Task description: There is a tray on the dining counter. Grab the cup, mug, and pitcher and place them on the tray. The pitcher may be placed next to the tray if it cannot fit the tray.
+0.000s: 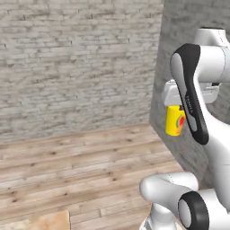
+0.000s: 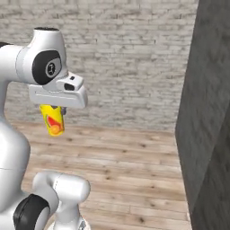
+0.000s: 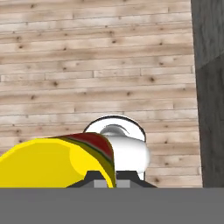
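Cup: the yellow cup [image 1: 174, 121] hangs under the white hand, high above the wooden floor [image 1: 81, 170]; a red-orange mark shows on its side. In the right base view the cup [image 2: 52, 119] tilts slightly, its top hidden by the hand's underside.
Gripper: the gripper [image 3: 106, 175] is clenched on the cup's wall; in the hand view the rim of the cup [image 3: 57, 162] sits right at the dark finger tips, one side of the wall between them.
Fingers: mostly hidden. In both base views the hand body and the forearm cover them, so the contact itself is hard to make out there.
Cup in the hand view: cut off at the left and at the bottom, so its full outline cannot be seen; the inside of the cup is visible.
Floor below: pale planks run across, far beneath the cup.
Walls: a light brick wall [image 1: 76, 63] stands at the far side; a dark grey wall [image 2: 206, 117] rises on the right, near the arm, cut off by the frame edge.
Corner patch: a small beige, veined surface [image 1: 47, 221] shows at the near left edge of the left base view, too cropped to identify.
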